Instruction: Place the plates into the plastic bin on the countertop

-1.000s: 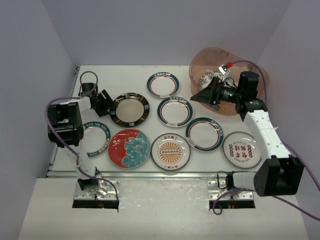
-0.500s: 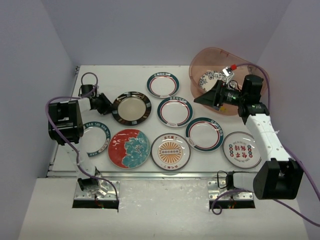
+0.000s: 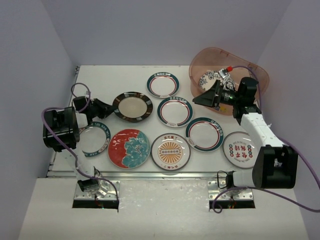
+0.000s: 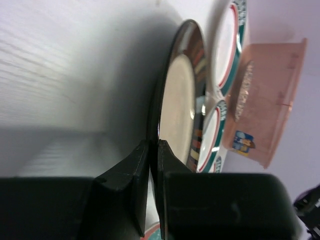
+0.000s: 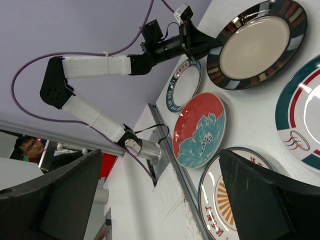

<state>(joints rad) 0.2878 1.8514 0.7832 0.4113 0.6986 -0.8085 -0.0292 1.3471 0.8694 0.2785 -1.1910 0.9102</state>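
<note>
Closing just now, your left end effector (image 3: 112, 106) pinches the rim of the dark-rimmed plate (image 3: 132, 107) at its tips, lifting that edge; your right end effector (image 3: 202, 97) hangs spread.

dark-rimmed plate (image 3: 132, 106): cream centre, striped dark rim | floral plate (image 3: 129, 148): red, teal | sunburst plate (image 3: 170, 150): orange (on white) | plastic bin (image 3: 245, 59): translucent pinkish-brown

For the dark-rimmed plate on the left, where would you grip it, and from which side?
By its rim at the left edge, coming in low from the left. The dark-rimmed plate is tilted, its left edge off the countertop, and probably only its thin lip offers a pinch; the left gripper is shut on that edge.
</note>
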